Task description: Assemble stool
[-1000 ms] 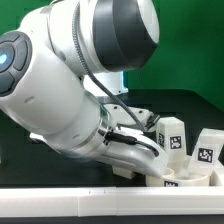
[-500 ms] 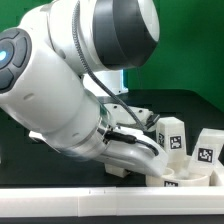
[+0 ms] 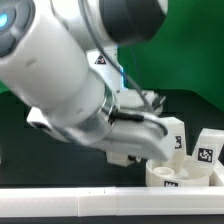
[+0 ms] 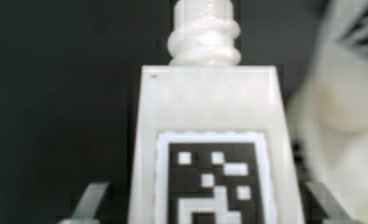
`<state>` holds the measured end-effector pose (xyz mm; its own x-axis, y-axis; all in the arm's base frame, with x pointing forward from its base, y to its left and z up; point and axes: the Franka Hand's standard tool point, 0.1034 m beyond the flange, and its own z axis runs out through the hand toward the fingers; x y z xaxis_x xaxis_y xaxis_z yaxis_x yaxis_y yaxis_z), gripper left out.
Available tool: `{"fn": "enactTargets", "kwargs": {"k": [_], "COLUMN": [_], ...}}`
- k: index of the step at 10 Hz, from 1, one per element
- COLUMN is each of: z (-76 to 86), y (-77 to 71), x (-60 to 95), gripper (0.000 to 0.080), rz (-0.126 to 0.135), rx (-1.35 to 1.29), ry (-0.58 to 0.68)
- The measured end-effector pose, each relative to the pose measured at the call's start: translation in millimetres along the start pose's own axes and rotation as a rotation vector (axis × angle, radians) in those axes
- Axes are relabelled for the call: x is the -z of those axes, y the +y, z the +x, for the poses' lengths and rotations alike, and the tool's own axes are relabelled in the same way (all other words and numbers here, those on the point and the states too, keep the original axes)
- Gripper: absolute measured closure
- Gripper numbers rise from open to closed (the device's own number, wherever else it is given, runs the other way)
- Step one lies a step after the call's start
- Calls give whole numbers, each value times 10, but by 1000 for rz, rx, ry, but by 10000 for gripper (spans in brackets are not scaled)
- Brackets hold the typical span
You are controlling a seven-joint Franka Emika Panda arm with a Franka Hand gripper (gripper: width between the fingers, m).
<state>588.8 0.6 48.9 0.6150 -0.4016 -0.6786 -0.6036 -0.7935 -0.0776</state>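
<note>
Gripper: the gripper [image 4: 202, 202] is closed on the leg [image 4: 207, 110]; in the wrist view its grey fingers [image 4: 96, 203] are seen against the two long sides of that part.
Leg: it is held lengthwise between the jaws. Its flat face is turned to the wrist camera, and a black-and-white tag [image 4: 213, 185] is borne on that face.
Peg: a ribbed white peg [image 4: 206, 35] is seen at the end of the leg away from the fingers, over the black tabletop [image 3: 190, 105].
Exterior view of the grip: the leg is partly hidden there by the arm [image 3: 70, 90], which is bent low over the tabletop.
Seat: the round white seat [image 3: 172, 177] is set just beside the white bar [image 3: 70, 203], toward the exterior view's right.
Other legs: a first standing leg [image 3: 177, 135] and a second standing leg [image 3: 207, 148] are seen upright in the seat, each with a tag shown.
White bar: it is laid along the tabletop's edge nearest the exterior camera.
Blur: a white shape [image 4: 350, 100] is seen just beside the leg in the wrist view; what it is cannot be told.
</note>
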Motion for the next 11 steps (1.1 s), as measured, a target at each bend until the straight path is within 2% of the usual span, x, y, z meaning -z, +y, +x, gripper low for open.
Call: {"fn": "enactTargets", "kwargs": {"k": [2, 4, 5, 7, 10, 11], "z": [-57, -28, 91, 97, 111, 106], "y": [-158, -108, -198, -240, -366, -402], "x": [214, 149, 227, 315, 677, 728], "gripper": [463, 463, 463, 463, 463, 463], "rz": [6, 5, 25, 37, 79, 91], "rx": [32, 21, 29, 96, 135, 139], "ry": [55, 47, 154, 307, 500, 571]}}
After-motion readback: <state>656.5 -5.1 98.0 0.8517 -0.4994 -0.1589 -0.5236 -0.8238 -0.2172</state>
